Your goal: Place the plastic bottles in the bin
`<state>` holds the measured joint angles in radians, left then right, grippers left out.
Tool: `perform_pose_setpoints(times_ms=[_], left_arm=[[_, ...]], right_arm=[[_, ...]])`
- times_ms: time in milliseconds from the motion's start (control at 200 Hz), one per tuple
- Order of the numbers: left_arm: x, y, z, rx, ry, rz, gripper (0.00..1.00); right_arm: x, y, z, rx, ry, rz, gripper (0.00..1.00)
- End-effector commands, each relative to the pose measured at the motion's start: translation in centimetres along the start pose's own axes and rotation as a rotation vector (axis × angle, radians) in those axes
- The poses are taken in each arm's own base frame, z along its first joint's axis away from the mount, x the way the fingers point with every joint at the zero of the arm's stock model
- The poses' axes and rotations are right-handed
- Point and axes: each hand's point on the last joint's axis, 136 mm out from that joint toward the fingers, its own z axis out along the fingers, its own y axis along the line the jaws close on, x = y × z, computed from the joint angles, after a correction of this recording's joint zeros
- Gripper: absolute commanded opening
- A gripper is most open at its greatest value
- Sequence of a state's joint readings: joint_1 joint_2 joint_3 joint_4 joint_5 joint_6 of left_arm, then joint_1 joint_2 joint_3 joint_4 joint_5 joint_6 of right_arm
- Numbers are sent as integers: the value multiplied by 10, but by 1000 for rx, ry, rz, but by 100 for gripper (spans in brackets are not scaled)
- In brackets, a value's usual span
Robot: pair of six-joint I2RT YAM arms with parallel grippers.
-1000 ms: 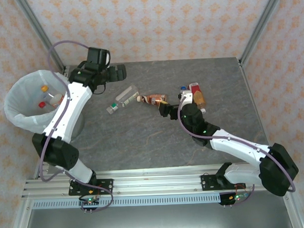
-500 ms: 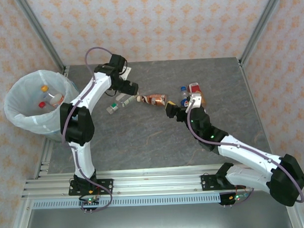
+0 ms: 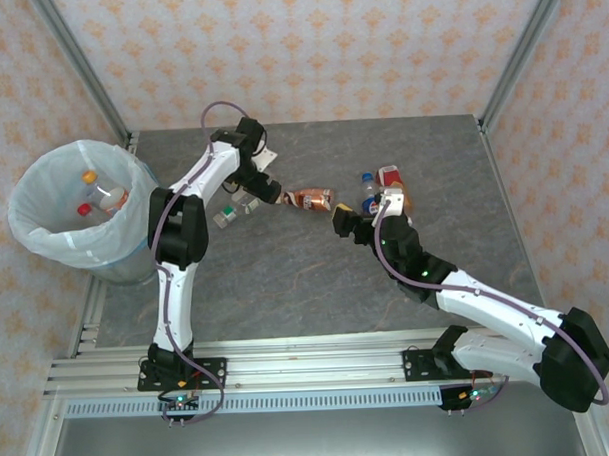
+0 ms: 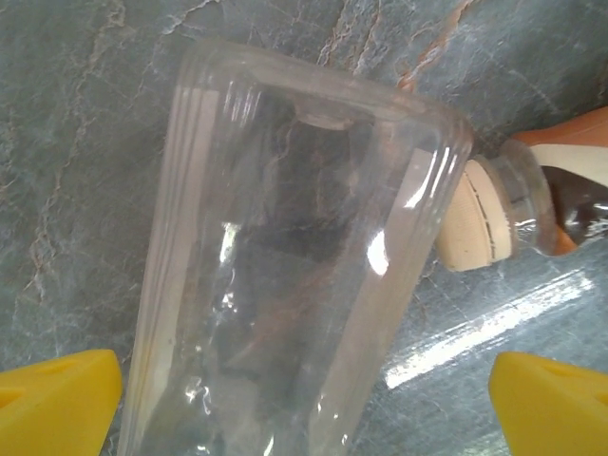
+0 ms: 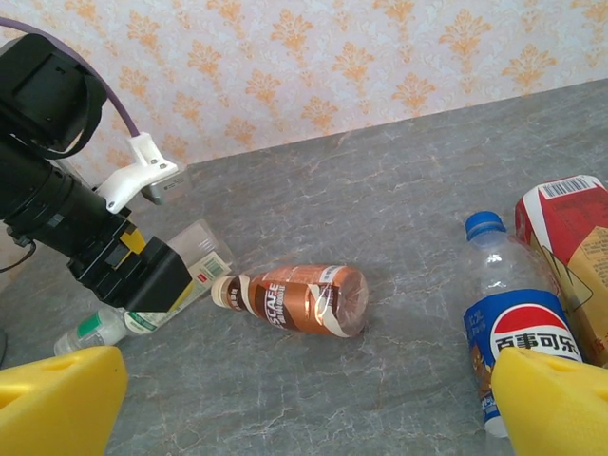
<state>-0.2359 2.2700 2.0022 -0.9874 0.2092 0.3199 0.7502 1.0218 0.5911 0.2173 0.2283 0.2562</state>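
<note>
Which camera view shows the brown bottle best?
The right wrist view: the brown bottle lies whole, label readable. The top view shows it small, from above; the left wrist view catches its cap end.

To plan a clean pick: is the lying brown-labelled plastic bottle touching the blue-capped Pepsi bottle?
Apart. The right wrist view shows bare grey table between the brown-labelled plastic bottle and the blue-capped Pepsi bottle.

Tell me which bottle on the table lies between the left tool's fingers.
The clear bottle with the green-and-white label: the open left tool straddles it. The brown bottle lies just beyond its end; the blue-capped Pepsi bottle is farther off.
</note>
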Motion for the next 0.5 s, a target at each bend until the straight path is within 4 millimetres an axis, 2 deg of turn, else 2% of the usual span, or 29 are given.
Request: perform_pose_setpoints(times_ms=[0,85,190,370,495], left_arm=[[-3,0,-2,7,4,87,95],[-6,-5,4,32,-10,104,91],[-7,1,13,-6,-7,100,88],[-9,3,20,-21,-15,91,82],[-9,4,24,-22,-16,80,78]], right_arm=[[-8,5,-2,-4,-3,14,99],[-8,6,-2,-8,0,22,99],[-4,11,-1,-39,17,14,99],[9,50,-4,-251,109,-55,99],[16,61,1,-291,154,-74,99]])
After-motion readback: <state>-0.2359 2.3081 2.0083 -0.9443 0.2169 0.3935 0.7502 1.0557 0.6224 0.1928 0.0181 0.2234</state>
